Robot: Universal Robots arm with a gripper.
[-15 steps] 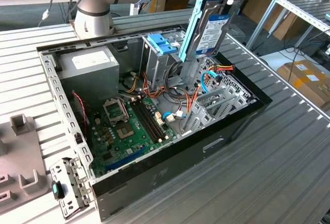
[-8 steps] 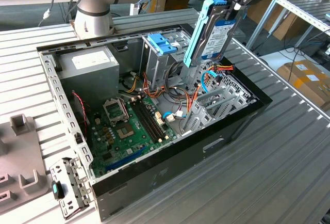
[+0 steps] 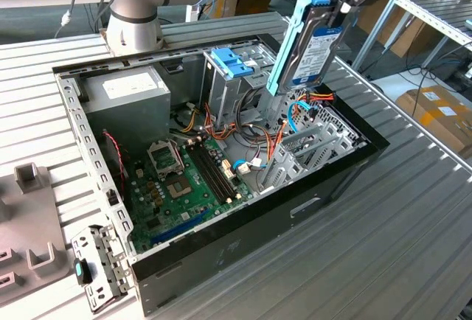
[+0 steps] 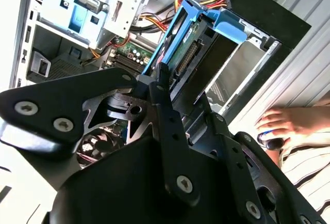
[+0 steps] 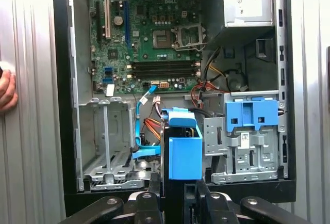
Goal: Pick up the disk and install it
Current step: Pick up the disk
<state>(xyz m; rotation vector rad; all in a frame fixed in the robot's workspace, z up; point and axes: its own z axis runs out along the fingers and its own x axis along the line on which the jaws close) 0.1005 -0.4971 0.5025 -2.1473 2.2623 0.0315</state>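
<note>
The gripper (image 3: 341, 4) has its jaws closed tight on the top edge of the disk (image 3: 308, 40). The disk hangs upright, blue rails showing, over the open computer case (image 3: 221, 261). It's above the case's far end, towards the exterior view's right, just beside the grey drive bay (image 3: 221, 95) with the blue clip (image 3: 230, 62). In the second wrist view a person's hand (image 4: 289, 123) lies on the table (image 3: 413, 224) next to the case.

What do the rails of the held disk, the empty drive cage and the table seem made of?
The rails on the disk look like moulded plastic: bright blue, matt, rounded tabs. The empty drive cage looks like bare sheet steel: grey, dull sheen, punched slots. The table seems extruded aluminium: pale, evenly ribbed; not certain.
</note>
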